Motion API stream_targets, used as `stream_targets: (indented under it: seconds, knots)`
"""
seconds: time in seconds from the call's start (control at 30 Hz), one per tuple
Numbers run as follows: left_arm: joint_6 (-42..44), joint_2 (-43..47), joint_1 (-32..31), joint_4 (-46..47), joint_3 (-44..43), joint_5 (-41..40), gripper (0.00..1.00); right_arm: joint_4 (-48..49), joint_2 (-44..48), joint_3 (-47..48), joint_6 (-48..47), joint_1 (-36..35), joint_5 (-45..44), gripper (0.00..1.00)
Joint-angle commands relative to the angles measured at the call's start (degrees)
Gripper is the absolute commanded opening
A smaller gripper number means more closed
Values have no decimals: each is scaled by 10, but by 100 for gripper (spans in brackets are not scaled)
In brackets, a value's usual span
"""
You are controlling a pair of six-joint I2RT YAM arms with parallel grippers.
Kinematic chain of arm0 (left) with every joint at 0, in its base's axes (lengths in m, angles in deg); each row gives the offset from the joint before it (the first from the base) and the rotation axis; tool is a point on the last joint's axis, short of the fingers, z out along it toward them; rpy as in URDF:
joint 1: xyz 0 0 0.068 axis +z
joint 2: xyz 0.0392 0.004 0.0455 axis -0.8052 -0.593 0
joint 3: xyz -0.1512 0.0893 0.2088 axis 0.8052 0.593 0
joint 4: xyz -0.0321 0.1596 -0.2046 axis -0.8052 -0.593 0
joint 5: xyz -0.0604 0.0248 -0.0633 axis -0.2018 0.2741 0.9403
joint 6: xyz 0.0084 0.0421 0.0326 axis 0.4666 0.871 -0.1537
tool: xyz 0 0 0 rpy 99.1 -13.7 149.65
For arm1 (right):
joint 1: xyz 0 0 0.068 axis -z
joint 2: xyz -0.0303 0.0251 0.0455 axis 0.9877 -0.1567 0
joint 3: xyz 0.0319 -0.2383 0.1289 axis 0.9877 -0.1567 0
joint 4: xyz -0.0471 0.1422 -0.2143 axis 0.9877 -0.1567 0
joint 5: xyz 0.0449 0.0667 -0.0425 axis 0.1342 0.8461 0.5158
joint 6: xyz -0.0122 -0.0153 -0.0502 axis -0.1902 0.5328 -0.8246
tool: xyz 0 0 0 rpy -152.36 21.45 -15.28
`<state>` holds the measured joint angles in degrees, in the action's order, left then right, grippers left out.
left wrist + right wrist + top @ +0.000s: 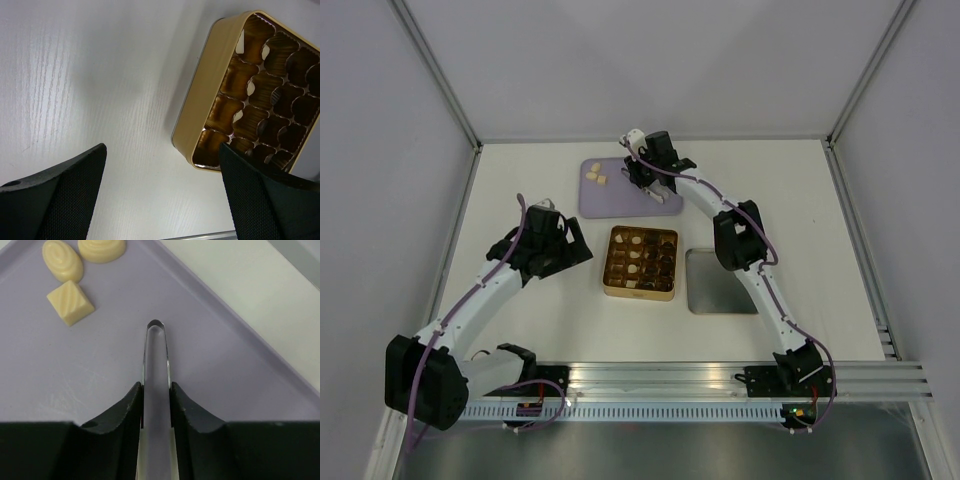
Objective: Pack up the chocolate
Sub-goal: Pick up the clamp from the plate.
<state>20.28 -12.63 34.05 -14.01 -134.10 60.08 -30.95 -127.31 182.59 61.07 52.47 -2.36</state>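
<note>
Low over the lilac tray (pixel 210 355), right gripper (pixel 156 390) clamps slim tweezers (pixel 156 355) near ridged cream chocolates (pixel 70 301). The left gripper (pixel 162 150) gapes empty.

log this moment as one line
right pincer: shut on tweezers over purple tray | three cream chocolates on tray | left pincer: open beside gold tin | tin: partly filled
</note>
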Motion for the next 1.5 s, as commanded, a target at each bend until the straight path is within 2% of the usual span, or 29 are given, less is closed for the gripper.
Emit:
stream_targets:
  seconds: [0.0,0.3,0.4,0.57,0.73,0.83,0.93,1.1,1.47]
  knots:
    - [-19,15,3,7,1,6,96,9,69,-3,3,-7,35,33]
    - [-24,24,3,9,-11,4,96,99,163,-53,20,-21,15,23]
    - [-33,22,4,11,-22,-1,97,130,215,-107,26,-22,20,19]
    - [-38,6,4,14,-56,-11,100,242,355,-299,50,-21,52,18]
    - [-41,-50,6,19,-97,-18,100,313,487,-465,102,-24,158,17]
    - [-51,-95,8,19,-136,-36,99,365,558,-562,123,-37,164,17]
    - [-57,-131,8,19,-191,-34,99,376,603,-622,128,-58,158,18]
    - [-50,-181,8,20,-250,-5,99,363,647,-661,128,-102,140,18]
    - [-22,-157,5,23,-261,10,99,334,644,-660,120,-144,125,19]
